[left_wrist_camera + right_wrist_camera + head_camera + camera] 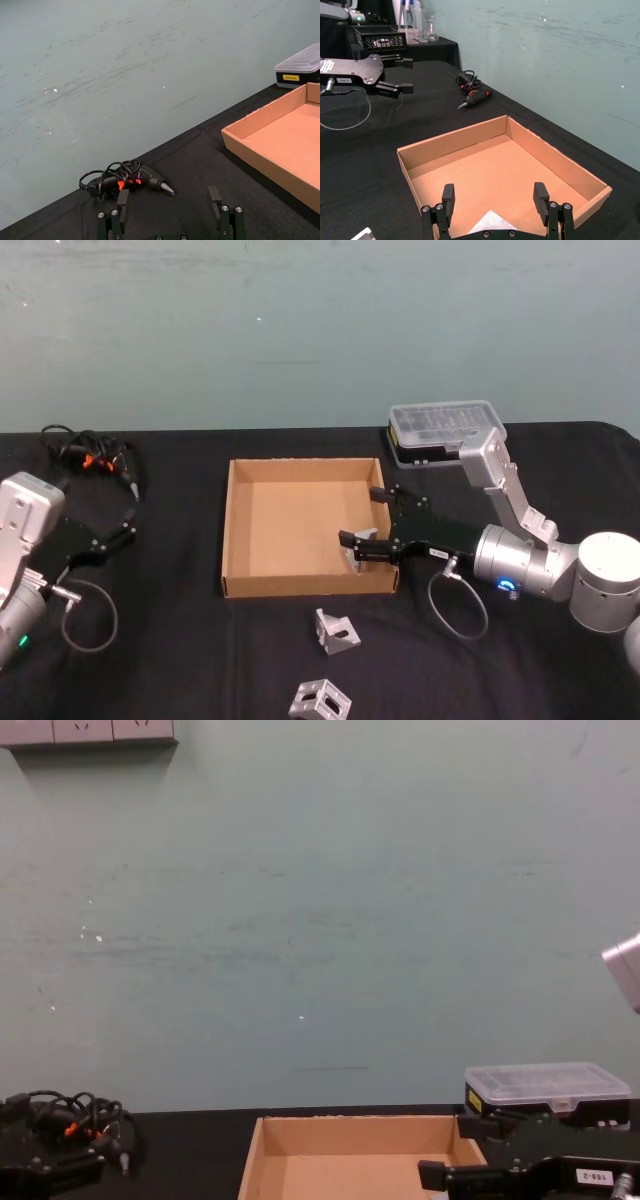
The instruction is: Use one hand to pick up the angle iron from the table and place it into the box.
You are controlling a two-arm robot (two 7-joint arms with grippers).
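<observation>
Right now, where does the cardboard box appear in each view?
Head view: box, centre of the table.
Left wrist view: box between corded tool and lidded case.
Right wrist view: box beneath the right gripper, jaws open.
Chest view: box, bottom centre.
Shared landmark: the corded tool, on the box's left.

We are showing silver-grey rounded arm links [520, 565], a blue light [508, 587] glowing on the right and a green light [22, 641] on the left. Our black right pincer [352, 548] is carrying a white label [438, 553], silver screws [425, 208] and a looping grey cable [462, 618], and our left pincer [122, 530] is doing likewise.
</observation>
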